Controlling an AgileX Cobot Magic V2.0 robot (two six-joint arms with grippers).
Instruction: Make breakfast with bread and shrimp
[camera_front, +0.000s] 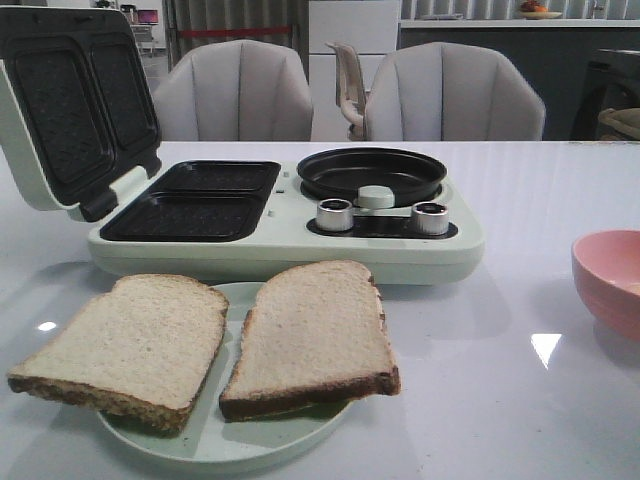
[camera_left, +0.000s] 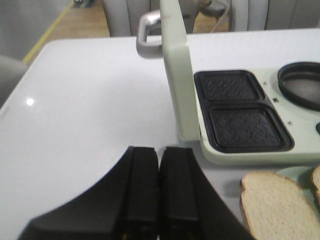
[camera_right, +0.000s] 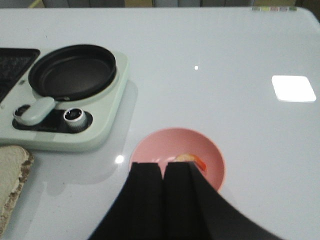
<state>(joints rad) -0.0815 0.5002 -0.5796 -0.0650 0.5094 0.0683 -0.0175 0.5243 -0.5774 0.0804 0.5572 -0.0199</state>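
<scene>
Front view: two bread slices (camera_front: 210, 345) lie side by side on a pale green plate (camera_front: 225, 440) at the near edge of the white surface (camera_front: 520, 400). Just behind stands a breakfast maker (camera_front: 290, 215), lid (camera_front: 70, 100) raised at left, two dark grill wells, a round pan (camera_front: 372, 173) at right. Pink bowl (camera_front: 610, 280) at far right.

Left wrist view: left gripper (camera_left: 159, 192) hangs over bare surface left of the maker, jaws clenched together, nothing between them. Parts of both bread slices in view.

Right wrist view: right gripper (camera_right: 164, 200) sits above the pink bowl, jaws pressed together, empty. A shrimp (camera_right: 192, 160) shows in the bowl, partly hidden.
</scene>
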